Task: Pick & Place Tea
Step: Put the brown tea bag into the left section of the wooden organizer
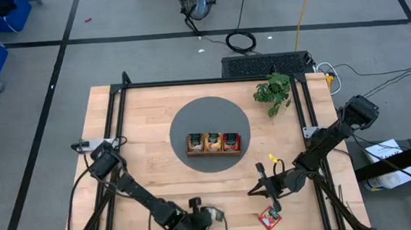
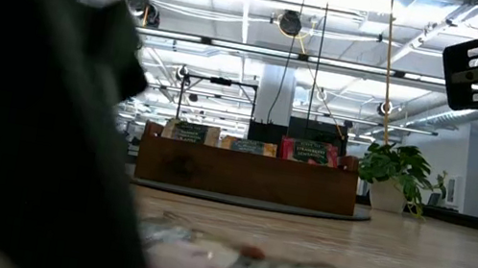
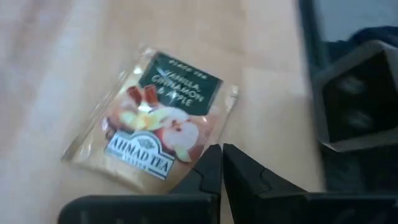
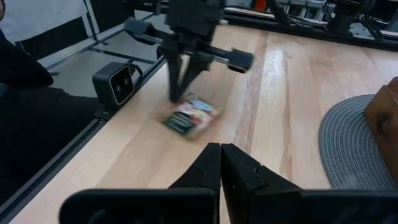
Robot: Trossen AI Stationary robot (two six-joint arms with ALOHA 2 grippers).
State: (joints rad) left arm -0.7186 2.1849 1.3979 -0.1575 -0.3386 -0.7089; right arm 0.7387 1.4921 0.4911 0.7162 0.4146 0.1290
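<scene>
Counter [image 1: 148,126]: tray [image 1: 214,151] on the grey mat [image 1: 191,119] already holds packets in all three slots; count per slot unreadable. Left: pale tea packet [image 3: 152,121] near the front edge, left claw [image 3: 222,163] together, gripping it by its edge. Right claw [image 4: 220,163] together, empty, near the red packet [image 1: 269,217]. Low view blocked on its left side.

Glossy tea packet [image 3: 152,127], wooden table [image 1: 147,112]

Tea packet [image 3: 152,127]: "AHMAD TEA", "VANILLA, CINNAMON & APPLE".
</scene>
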